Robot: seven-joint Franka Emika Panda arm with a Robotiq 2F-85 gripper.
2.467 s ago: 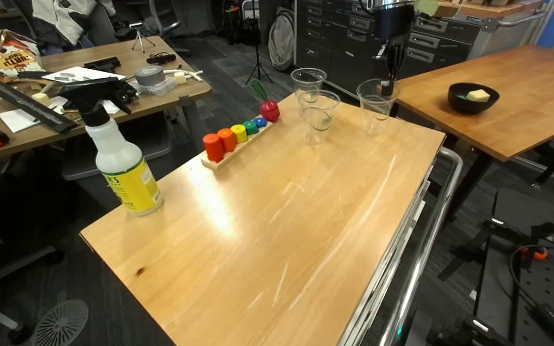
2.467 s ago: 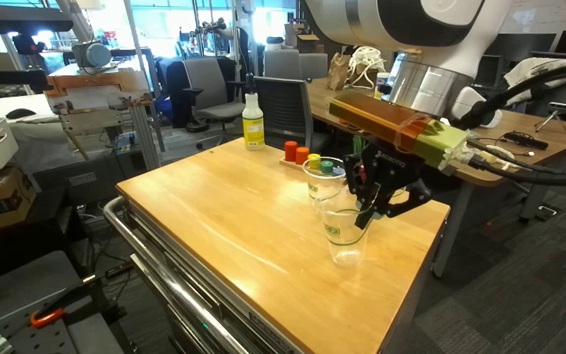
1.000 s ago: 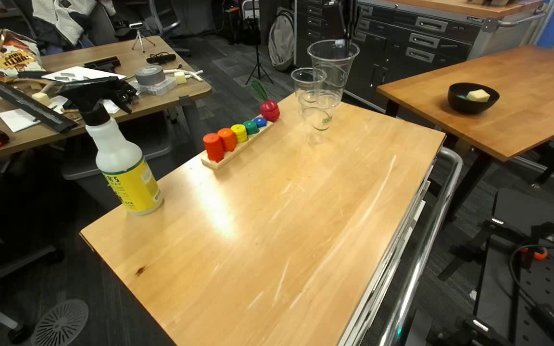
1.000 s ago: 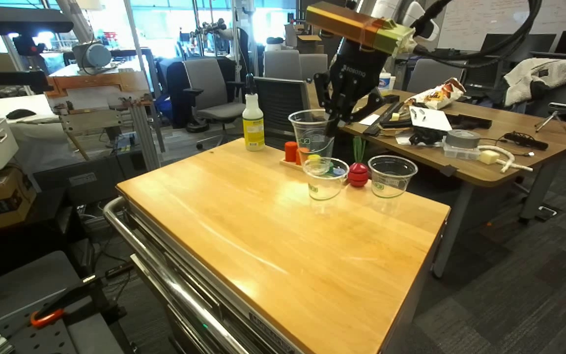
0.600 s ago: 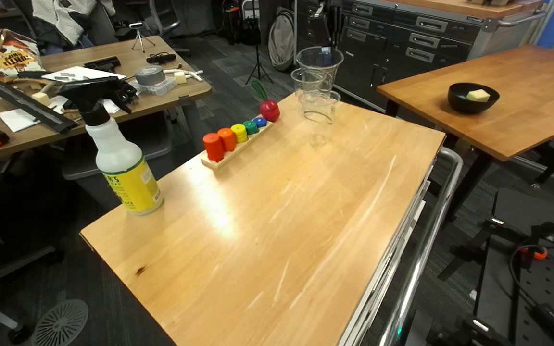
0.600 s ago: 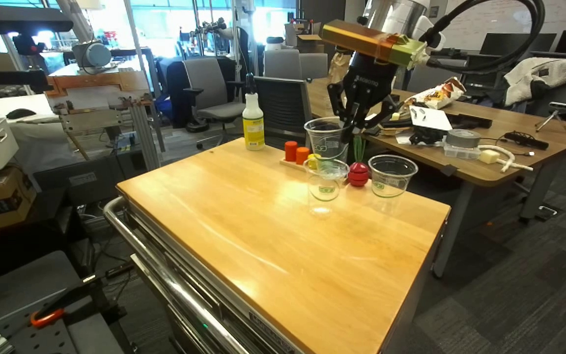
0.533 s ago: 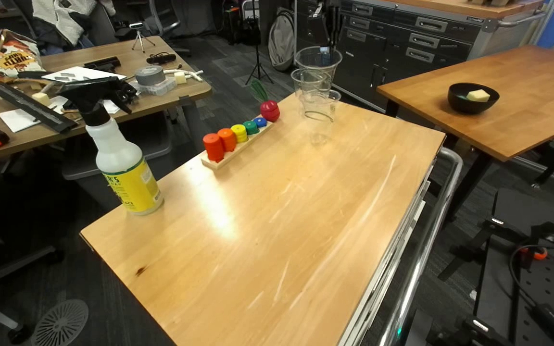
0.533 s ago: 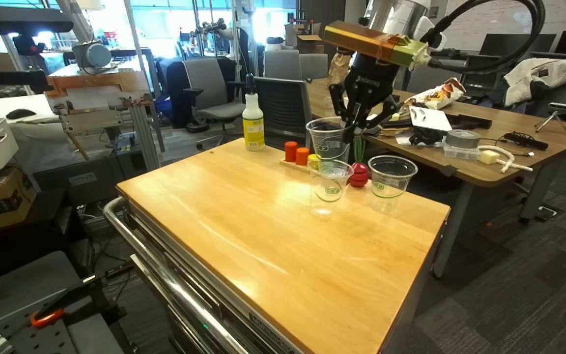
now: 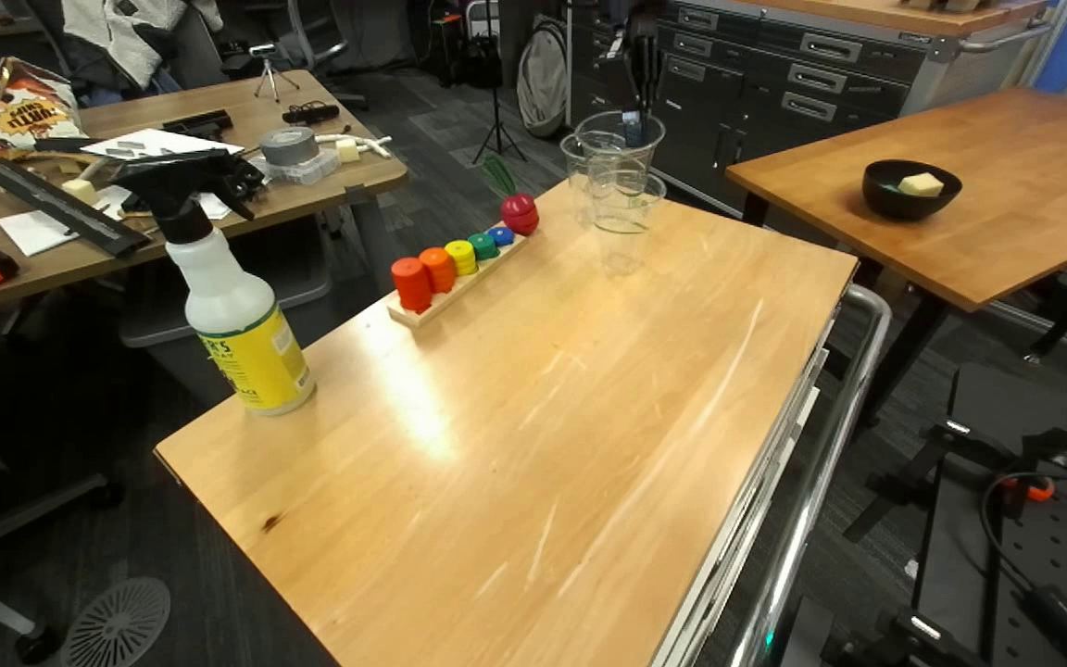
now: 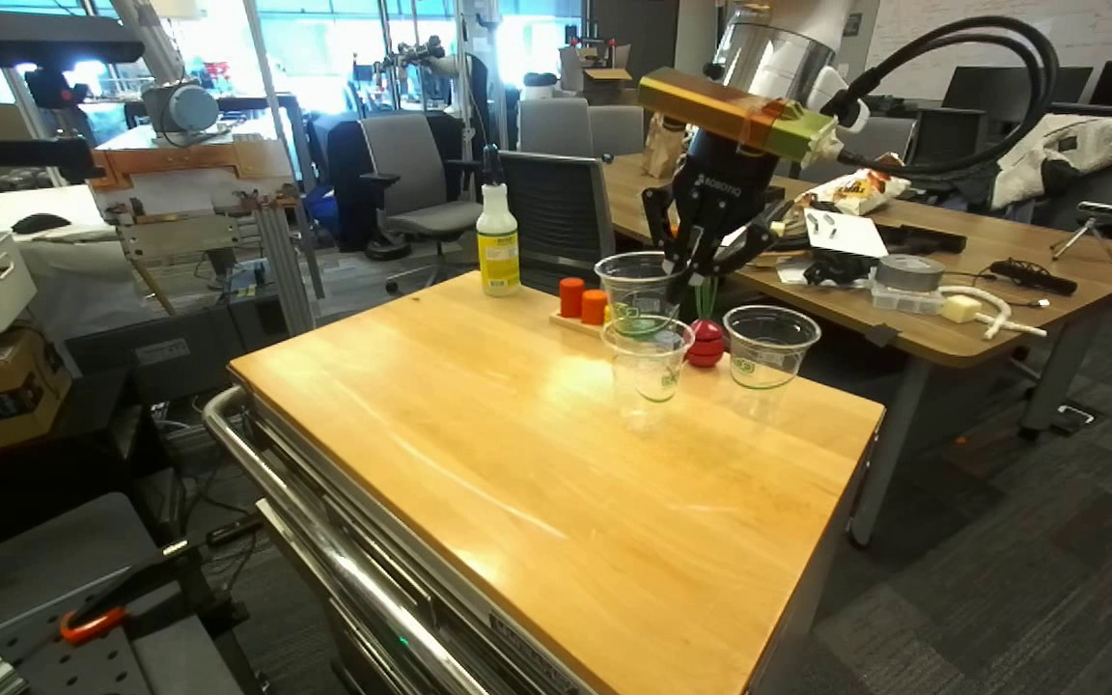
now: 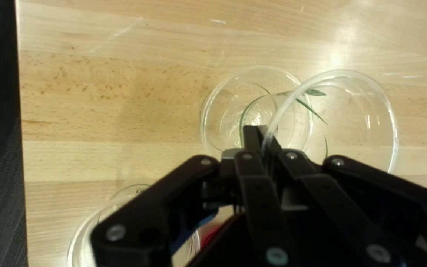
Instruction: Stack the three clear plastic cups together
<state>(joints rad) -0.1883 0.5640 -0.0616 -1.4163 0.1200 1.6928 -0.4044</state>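
Hand (image 10: 684,275) pinches a clear cup (image 10: 633,297) by its rim, near two standing cups (image 10: 648,370) (image 10: 770,347); the black bowl (image 9: 895,205) holds a block (image 9: 922,184).

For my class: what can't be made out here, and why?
Both exterior views: whether the held cup reaches inside the cup below; clear walls overlap.
Wrist view: the third cup, partly behind the end effector, cut by the bottom edge.
Wrist view: the red toy, mostly behind the end effector.
In an exterior view: print on the spray bottle, too small.
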